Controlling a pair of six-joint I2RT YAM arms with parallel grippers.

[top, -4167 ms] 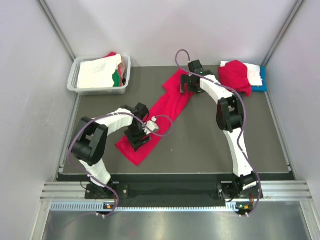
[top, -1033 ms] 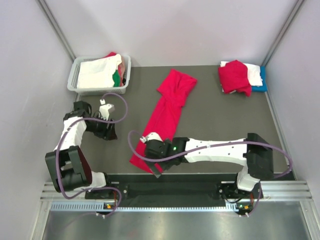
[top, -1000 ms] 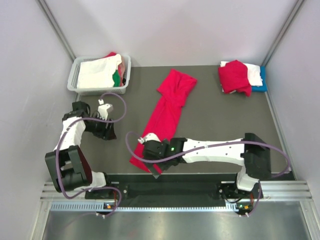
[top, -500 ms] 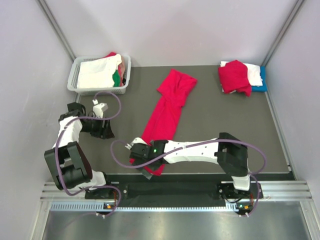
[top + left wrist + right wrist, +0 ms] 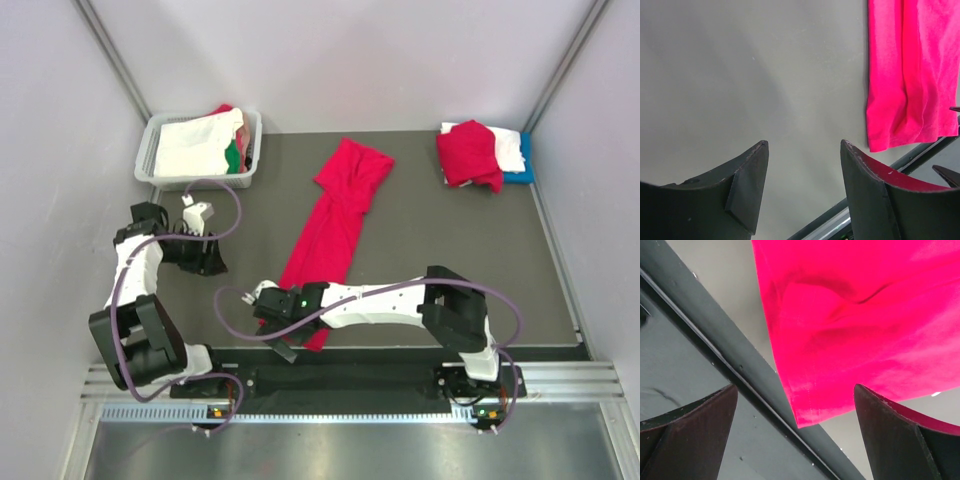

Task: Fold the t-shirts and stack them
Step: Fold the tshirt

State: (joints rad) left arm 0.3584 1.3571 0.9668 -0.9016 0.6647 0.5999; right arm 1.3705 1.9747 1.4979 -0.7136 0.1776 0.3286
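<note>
A bright red t-shirt [image 5: 332, 225] lies folded into a long strip across the middle of the table, its near end at the front edge. My right gripper [image 5: 283, 345] hovers open over that near corner. In the right wrist view the shirt's hem corner [image 5: 810, 410] shows between the spread fingers [image 5: 700, 425] of the right gripper [image 5: 795, 387], with nothing gripped. My left gripper [image 5: 212, 262] stands open over bare table to the left of the strip; the left gripper [image 5: 802, 145] holds nothing, and the red t-shirt [image 5: 905, 75] is at the upper right of its view.
A pale plastic tub [image 5: 152, 168] with white, green and red cloth stands at the back left. At the back right a folded red shirt [image 5: 468, 155] tops a white one [image 5: 510, 147] and a blue one [image 5: 520, 177]. The table's dark front rail [image 5: 715, 340] runs under the right gripper.
The right arm has swung left and from the strip's far end to the front edge, its gripper now at the strip's near corner. The left arm has drawn slightly back and left. Both grippers stayed open.
</note>
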